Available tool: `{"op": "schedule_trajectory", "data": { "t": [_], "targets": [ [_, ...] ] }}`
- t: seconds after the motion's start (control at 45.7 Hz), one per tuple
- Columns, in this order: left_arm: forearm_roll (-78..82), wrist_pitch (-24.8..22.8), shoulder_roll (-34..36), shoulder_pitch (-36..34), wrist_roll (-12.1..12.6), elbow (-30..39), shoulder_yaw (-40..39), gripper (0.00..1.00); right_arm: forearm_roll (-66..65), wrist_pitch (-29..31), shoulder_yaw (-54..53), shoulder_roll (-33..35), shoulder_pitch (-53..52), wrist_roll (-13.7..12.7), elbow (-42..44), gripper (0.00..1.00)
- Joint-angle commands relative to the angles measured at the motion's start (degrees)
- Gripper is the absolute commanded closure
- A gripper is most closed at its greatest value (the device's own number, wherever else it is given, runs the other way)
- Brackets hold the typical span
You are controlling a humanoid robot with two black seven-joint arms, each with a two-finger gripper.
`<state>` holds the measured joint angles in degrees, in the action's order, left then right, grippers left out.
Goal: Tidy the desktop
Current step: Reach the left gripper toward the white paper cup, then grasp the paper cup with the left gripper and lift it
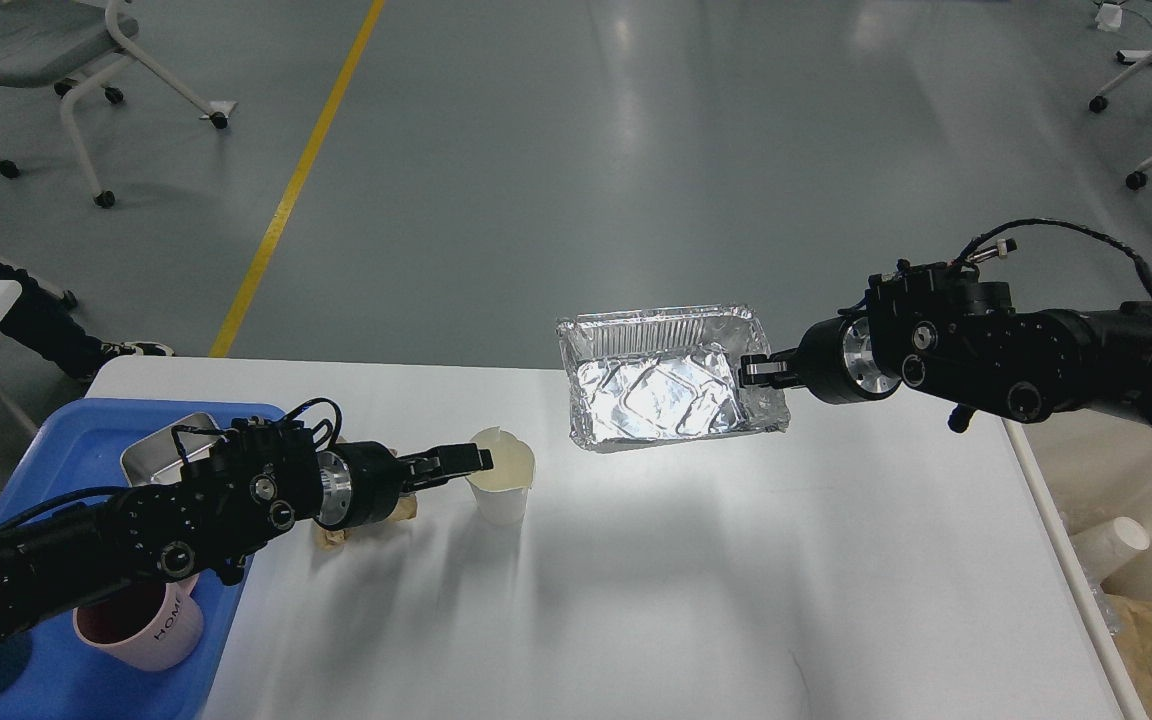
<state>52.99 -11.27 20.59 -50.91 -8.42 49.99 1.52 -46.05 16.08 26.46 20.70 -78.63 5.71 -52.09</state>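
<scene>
My right gripper [758,371] was clamped on the right rim of the foil tray [671,392], holding it tilted above the far part of the desktop [696,560]. My left gripper [468,461] reached slanting down toward the white paper cup [501,488], its tip at the cup's left rim; I could not tell whether its fingers were apart. Crumpled brown paper [334,534] lay on the desktop under my left wrist. A blue tray [96,440] at the left edge carried a metal tin [164,452] and a pink mug [141,627].
</scene>
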Motion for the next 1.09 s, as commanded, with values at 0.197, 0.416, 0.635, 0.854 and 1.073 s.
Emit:
{"op": "schedule_trajectory", "data": {
  "t": [0.197,0.416,0.635,0.854,1.073],
  "targets": [
    [-0.08,-0.07,-2.13,0.02,-0.28,-2.26,1.38,0.58,0.00,0.00,-0.01,-0.05,0.06,0.00,0.06,1.00],
    [-0.34,-0.25,-2.13,0.11,-0.98,-2.27,2.17,0.80,0.17,0.00,-0.01,-0.05,-0.03,-0.18,0.06,1.00],
    [-0.43,-0.25,-2.31,0.02,-1.51,-2.27,4.28,0.99,1.49,0.00,0.08,-0.05,-0.03,-0.18,0.06,1.00],
    [-0.61,-0.16,-3.19,0.02,-2.04,-2.88,4.64,1.00,1.58,0.09,0.26,-0.05,-0.03,0.09,0.06,1.00],
    [-1.13,-0.60,0.23,-2.00,-3.62,-1.48,4.02,1.00,1.67,0.27,2.54,-0.14,0.06,0.53,-0.02,1.00]
  ]
}}
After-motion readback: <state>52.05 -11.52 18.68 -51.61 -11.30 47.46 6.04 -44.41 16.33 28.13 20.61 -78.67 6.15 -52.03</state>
